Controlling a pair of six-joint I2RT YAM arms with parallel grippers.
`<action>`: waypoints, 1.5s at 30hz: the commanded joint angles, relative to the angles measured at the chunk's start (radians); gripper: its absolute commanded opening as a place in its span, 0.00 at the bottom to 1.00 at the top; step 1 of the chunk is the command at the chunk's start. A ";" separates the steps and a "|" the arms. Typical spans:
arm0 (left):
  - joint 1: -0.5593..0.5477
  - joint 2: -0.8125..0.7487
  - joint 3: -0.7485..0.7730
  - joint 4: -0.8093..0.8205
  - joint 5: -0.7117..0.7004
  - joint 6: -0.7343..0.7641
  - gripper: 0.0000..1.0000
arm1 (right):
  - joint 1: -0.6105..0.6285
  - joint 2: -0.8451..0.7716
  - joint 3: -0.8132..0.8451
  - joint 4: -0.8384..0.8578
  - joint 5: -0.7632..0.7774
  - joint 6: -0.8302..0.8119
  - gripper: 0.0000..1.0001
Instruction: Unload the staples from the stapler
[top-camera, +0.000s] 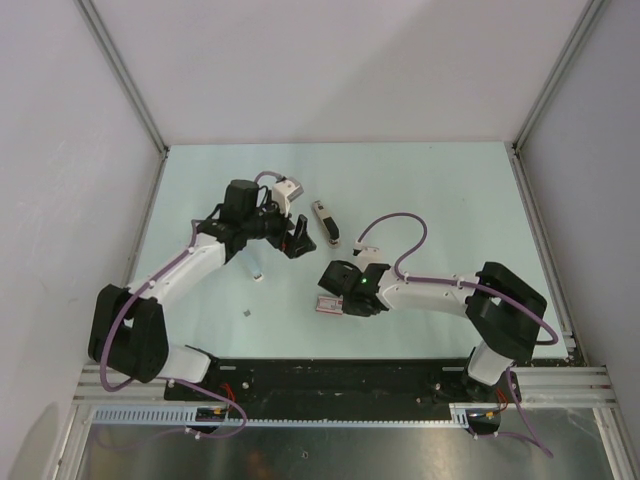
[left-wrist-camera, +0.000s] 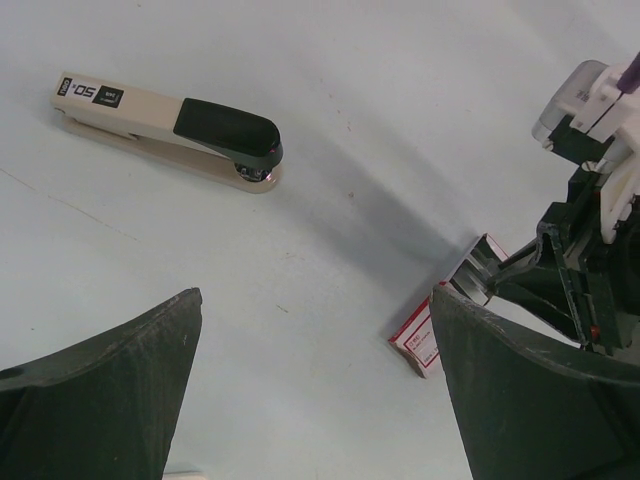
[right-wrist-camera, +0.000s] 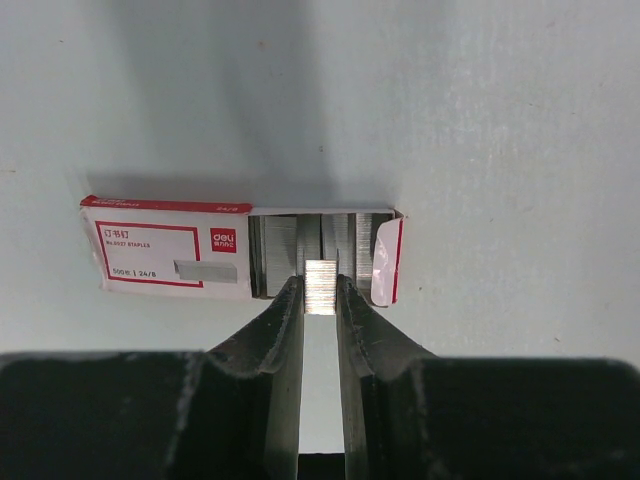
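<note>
R claw (right-wrist-camera: 320, 284) on shiny grey staples (right-wrist-camera: 321, 272)

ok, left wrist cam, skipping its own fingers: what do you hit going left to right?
stapler → staple box → right gripper, shut on a staple strip at the box's open end.

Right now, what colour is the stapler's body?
Beige stapler, with a black top cap; clearest in the left wrist view.

Beige-black stapler (left-wrist-camera: 168, 130), silver staples (right-wrist-camera: 320, 286), red-white box (right-wrist-camera: 170, 256)
</note>
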 joint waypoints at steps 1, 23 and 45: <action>-0.007 -0.047 -0.007 0.021 0.019 0.063 0.99 | -0.006 0.011 0.036 0.008 0.012 0.015 0.06; -0.009 -0.064 -0.012 0.022 0.010 0.068 0.99 | -0.011 0.016 0.035 0.013 0.004 0.017 0.11; -0.011 -0.079 -0.017 0.022 0.008 0.074 0.99 | -0.008 0.016 0.035 -0.011 0.017 0.032 0.15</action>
